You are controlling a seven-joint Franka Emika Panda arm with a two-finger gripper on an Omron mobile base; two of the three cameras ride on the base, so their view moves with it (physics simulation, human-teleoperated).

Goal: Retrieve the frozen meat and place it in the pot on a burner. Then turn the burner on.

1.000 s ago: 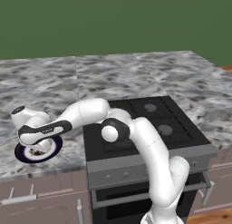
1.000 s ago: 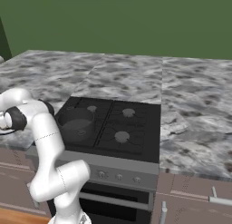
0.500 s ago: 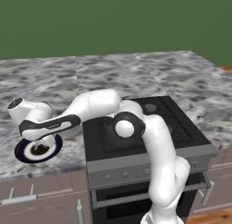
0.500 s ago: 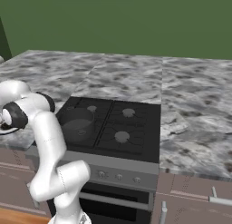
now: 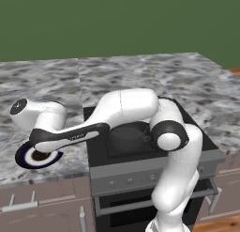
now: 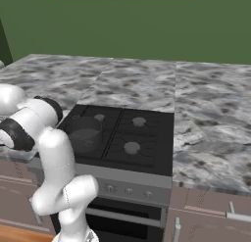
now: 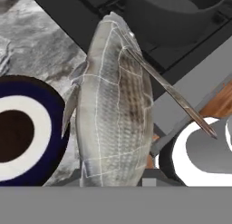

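Raised higher since the earlier frames, the arm now arches over the stovetop, its hand over the plate (image 5: 36, 157) on the marble counter (image 5: 56, 85). From the hand view, the frozen meat (image 7: 113, 109), a pale scaly fish shape, rises between the jaws, which are narrowed on it, with the plate beside it. From the right base view, the pot (image 6: 86, 133) sits on the front-left burner (image 6: 88, 142) of the cooktop (image 6: 147, 138).
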